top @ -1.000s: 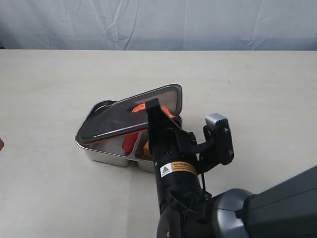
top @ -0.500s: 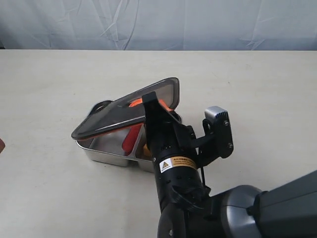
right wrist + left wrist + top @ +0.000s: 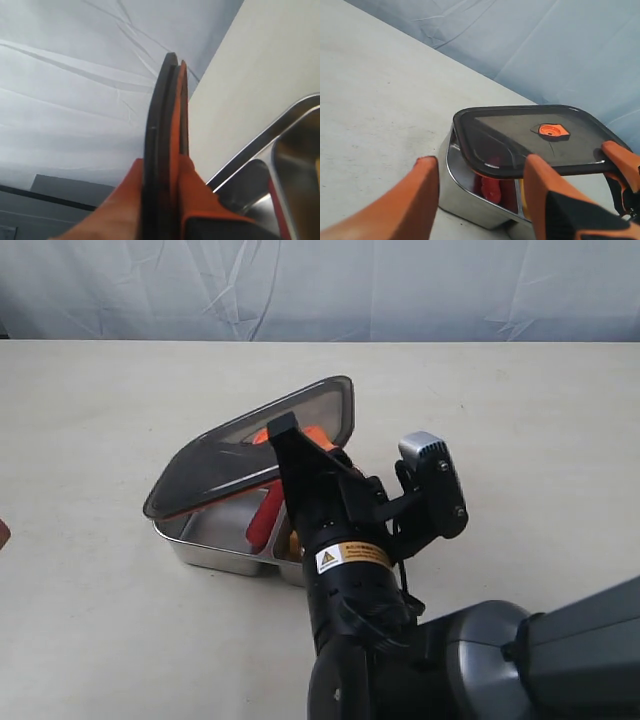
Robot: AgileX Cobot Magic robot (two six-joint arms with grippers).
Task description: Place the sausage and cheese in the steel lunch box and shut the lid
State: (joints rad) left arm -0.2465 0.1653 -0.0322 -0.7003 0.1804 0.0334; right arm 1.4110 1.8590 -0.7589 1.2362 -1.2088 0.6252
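Note:
The steel lunch box (image 3: 205, 545) sits mid-table. The red sausage (image 3: 265, 515) lies in it beside the divider, and a yellow sliver of the cheese (image 3: 292, 539) shows in the adjoining compartment. My right gripper (image 3: 303, 438) is shut on one edge of the dark lid (image 3: 240, 455). It holds the lid tilted above the box, low at the left end and raised at the right. The left wrist view shows the lid (image 3: 530, 135) with its orange valve (image 3: 554, 131) over the box (image 3: 470, 192) and the sausage (image 3: 491, 186). My left gripper (image 3: 481, 162) is open and empty, short of the box.
The pale table (image 3: 520, 410) runs back to a wrinkled blue-grey backdrop (image 3: 320, 285). My right arm and its wrist camera (image 3: 430, 495) cover the near right side of the box. A sliver of the left gripper (image 3: 2, 532) shows at the left frame edge.
My right gripper has carried the lid to the left and raised its far right end, so it tilts more steeply over the box. The box and food have not moved.

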